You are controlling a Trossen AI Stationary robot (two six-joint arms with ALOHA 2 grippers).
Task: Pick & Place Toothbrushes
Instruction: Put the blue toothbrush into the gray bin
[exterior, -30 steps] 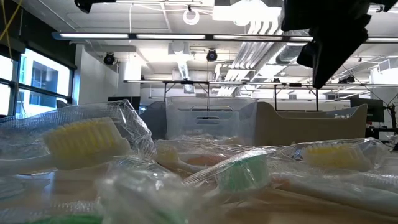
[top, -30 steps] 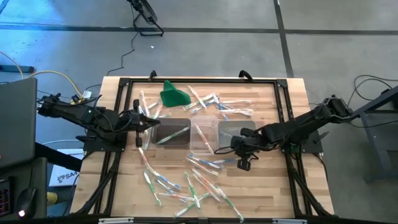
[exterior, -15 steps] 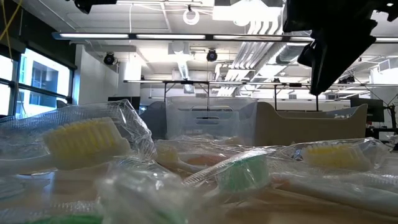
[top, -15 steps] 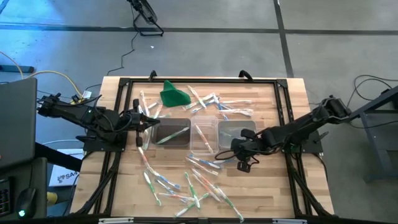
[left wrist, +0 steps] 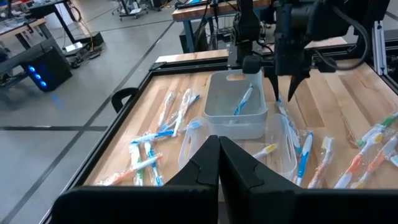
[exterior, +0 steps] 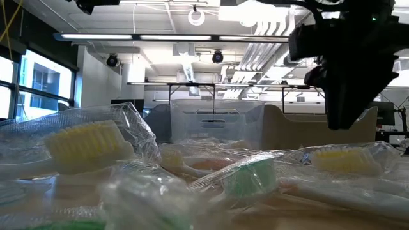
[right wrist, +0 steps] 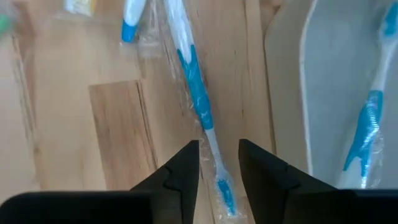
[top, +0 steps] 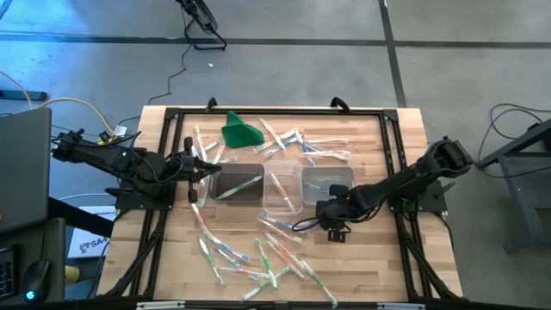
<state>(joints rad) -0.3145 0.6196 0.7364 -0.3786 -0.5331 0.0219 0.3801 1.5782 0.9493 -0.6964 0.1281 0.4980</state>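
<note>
Two dark right gripper (right wrist: 219, 163) fingers (right wrist: 183, 168), parted narrowly, straddling the wrapped blue-and-white plastic toothbrush (right wrist: 198, 99) on the wooden tabletop (right wrist: 112, 124) just beside the grey rectangular tub (right wrist: 323, 93). Best lowered straight, centred on the handle, then closed. Left gripper (left wrist: 219, 163) shut, empty.

Wooden table (top: 405, 129), black frame along its edges. On it: three tubs (top: 282, 188) in a row mid-table, green cloth lump (top: 238, 132) near far edge, wrapped toothbrushes (top: 258, 258) scattered toward far and near edges.
</note>
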